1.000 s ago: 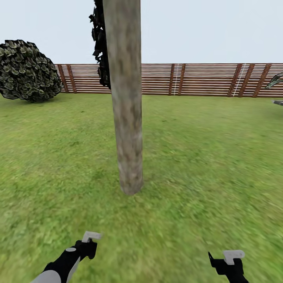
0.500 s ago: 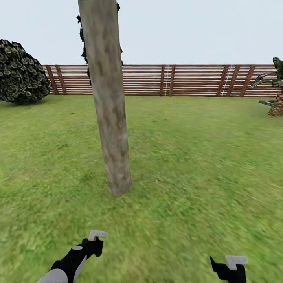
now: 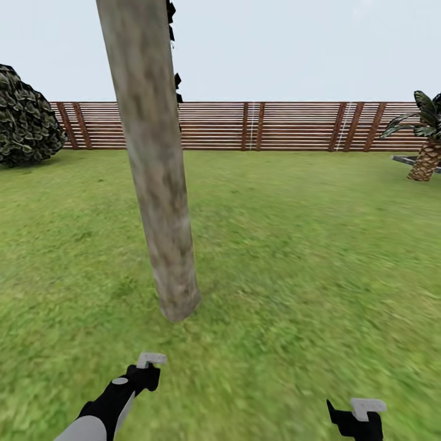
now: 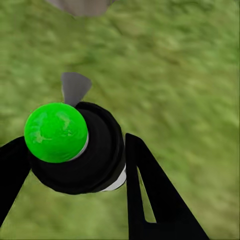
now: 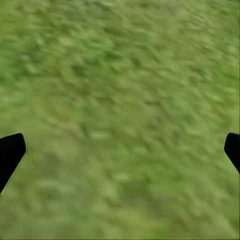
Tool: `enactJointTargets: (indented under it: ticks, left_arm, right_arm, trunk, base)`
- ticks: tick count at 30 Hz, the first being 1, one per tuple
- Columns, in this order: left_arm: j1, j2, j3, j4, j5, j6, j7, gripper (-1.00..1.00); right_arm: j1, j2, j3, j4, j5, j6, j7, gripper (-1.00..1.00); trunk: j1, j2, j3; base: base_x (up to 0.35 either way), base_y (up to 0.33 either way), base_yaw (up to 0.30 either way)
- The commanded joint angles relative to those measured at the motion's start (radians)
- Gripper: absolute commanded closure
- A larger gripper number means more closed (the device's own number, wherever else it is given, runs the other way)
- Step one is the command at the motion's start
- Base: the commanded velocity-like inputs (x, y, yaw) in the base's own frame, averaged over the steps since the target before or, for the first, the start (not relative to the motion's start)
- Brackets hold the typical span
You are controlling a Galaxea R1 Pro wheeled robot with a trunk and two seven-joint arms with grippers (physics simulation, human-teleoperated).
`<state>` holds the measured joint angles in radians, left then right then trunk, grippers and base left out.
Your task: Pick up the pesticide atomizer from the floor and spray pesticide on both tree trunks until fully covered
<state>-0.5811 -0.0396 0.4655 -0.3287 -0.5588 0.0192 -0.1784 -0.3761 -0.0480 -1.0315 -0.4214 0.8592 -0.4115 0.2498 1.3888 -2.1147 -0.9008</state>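
Note:
A thick mottled grey-brown tree trunk (image 3: pixel 159 202) rises from the lawn just left of centre in the head view, its top cut off by the frame. My left gripper (image 3: pixel 144 373) hangs low in front of the trunk's base, a short way from it. In the left wrist view, the left gripper (image 4: pixel 70 150) is shut on the pesticide atomizer (image 4: pixel 102 155), a round black body seen end-on with a bright green top, above grass. My right gripper (image 3: pixel 358 413) is at the bottom right. The right gripper (image 5: pixel 120 150) is open over bare grass, its black fingertips far apart.
A brown slatted fence (image 3: pixel 275 125) closes the far side of the lawn. A dark leafy bush (image 3: pixel 24 119) stands at the far left, and a short palm (image 3: pixel 425 153) with a grey slab (image 3: pixel 416 160) at the far right. Open grass lies right of the trunk.
The whole head view has swung right: the trunk and bush sit further left and the palm has come into view. My left gripper has edged up and slightly right.

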Motion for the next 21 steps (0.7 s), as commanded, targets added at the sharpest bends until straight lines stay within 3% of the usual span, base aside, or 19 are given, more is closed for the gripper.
enactJointTargets:
  ticks: [1, 6, 10, 16, 17, 20, 21]
  left_arm:
    - [0.0, -0.002, 0.009, -0.001, -0.007, 0.001, -0.007, 1.0]
    - [0.001, -0.018, 0.007, 0.005, -0.008, 0.0, -0.007, 1.0]
    - [0.001, -0.043, 0.003, 0.007, -0.01, -0.004, -0.008, 1.0]
    - [0.002, -0.023, 0.008, -0.04, -0.008, 0.005, -0.009, 1.0]
    - [-0.082, -0.006, 0.001, -0.12, 0.024, 0.174, -0.024, 1.0]
    - [-0.081, -0.027, -0.009, -0.122, 0.023, 0.179, -0.057, 1.0]
    - [-0.081, -0.031, -0.033, -0.123, 0.022, 0.18, -0.086, 1.0]
  right_arm:
    - [-0.001, 0.0, -0.009, -0.001, 0.004, -0.004, 0.008, -1.0]
    - [-0.001, 0.001, -0.009, 0.0, 0.004, -0.004, 0.008, -1.0]
    - [-0.001, 0.002, -0.008, 0.001, 0.005, -0.004, 0.008, -1.0]
    - [-0.001, 0.002, -0.008, 0.001, 0.006, -0.004, 0.008, -1.0]
    - [-0.001, 0.001, -0.009, 0.017, 0.008, -0.004, 0.008, -1.0]
    - [-0.001, 0.0, -0.007, 0.023, 0.01, -0.004, 0.009, -1.0]
    - [-0.001, 0.0, -0.008, 0.038, 0.01, -0.005, 0.009, -1.0]
  trunk:
    - [0.0, 0.0, -0.001]
    - [0.0, 0.0, -0.001]
    - [0.0, 0.0, -0.001]
    - [0.0, 0.0, -0.001]
    - [0.0, 0.0, -0.001]
    - [0.0, 0.0, -0.001]
    - [0.0, 0.0, -0.001]
  base:
    - [0.3, 0.191, 0.0]
    - [0.283, 0.205, 0.0]
    - [0.041, 0.025, 0.0]
    - [0.003, 0.002, 0.0]
    - [0.0, 0.0, 0.0]
    - [0.0, 0.0, 0.0]
    - [0.0, 0.0, 0.0]
